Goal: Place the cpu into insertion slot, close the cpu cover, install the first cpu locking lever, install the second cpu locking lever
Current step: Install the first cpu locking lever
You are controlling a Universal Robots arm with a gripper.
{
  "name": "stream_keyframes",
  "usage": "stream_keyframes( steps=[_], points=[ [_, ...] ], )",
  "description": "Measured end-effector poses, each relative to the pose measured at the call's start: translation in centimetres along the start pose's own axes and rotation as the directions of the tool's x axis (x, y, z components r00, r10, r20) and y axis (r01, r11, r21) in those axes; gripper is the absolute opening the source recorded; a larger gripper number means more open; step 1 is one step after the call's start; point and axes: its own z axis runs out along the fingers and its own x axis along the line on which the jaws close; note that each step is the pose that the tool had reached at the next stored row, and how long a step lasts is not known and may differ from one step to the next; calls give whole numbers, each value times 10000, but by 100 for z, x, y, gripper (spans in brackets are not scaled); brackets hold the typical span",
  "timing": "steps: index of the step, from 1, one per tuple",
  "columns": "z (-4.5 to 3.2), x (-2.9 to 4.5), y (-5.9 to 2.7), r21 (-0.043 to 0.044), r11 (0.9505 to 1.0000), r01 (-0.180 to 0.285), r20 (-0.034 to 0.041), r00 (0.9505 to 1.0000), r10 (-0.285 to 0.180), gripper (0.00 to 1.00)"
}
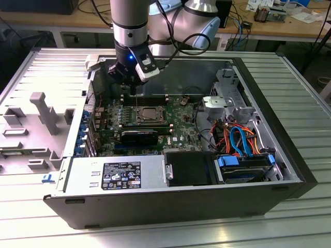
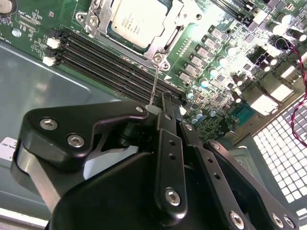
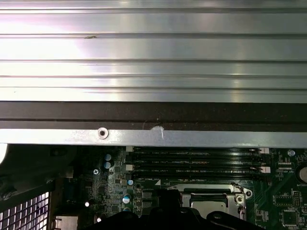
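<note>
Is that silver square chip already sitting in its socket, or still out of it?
It's in. In the second wrist view the cpu lies flat and level inside the cpu cover's metal frame on the green board.

Wire lever (image 2: 153,84), second wrist view: thin, its far end lost behind the gripper (image 2: 160,103). Cpu (image 2: 136,21), same view: lies under the cpu cover (image 2: 169,36), both cut off by the picture's edge; in the first wrist view the cpu (image 3: 207,203) is partly hidden behind the gripper's dark body. Insertion slot (image 1: 150,114), exterior view, at five o'clock from the gripper (image 1: 132,87): lever positions too small to tell.
</note>
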Motion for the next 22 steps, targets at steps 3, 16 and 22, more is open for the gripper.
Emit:
stream_keyframes(
  steps=[3,16,22],
  points=[
    [2,-8,0,0,10000,1,0,10000,-1,11],
    [17,-62,-3,3,10000,-1,-2,10000,1,11],
    [25,-65,-8,-3,10000,3,1,10000,-3,11]
  ],
)
